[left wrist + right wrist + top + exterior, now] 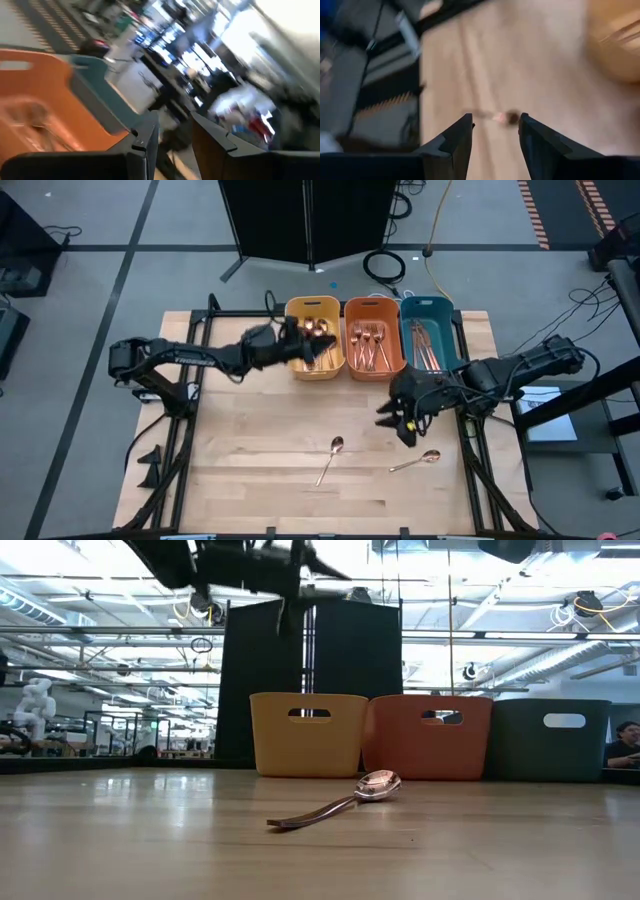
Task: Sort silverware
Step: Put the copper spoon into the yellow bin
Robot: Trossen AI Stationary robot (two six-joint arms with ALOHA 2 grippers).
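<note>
Left end effector over the yellow bin, fingers parted and empty; right end effector above the worktop, fingers apart, nothing held. Two spoons lie loose: one mid-worktop, one nearer the right arm; remaining silverware is binned. Best next: descend straight over the near spoon's handle, straddle it crosswise, close gently.

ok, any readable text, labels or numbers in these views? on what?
None readable.
Yellow bin, orange bin, teal bin: plain fronts, no labels.
Spoons on the table: no marking visible.
Left wrist view: a red and blue patch in the room behind is too blurred to read.
Room behind in the low view: any signs too small to read.
</note>
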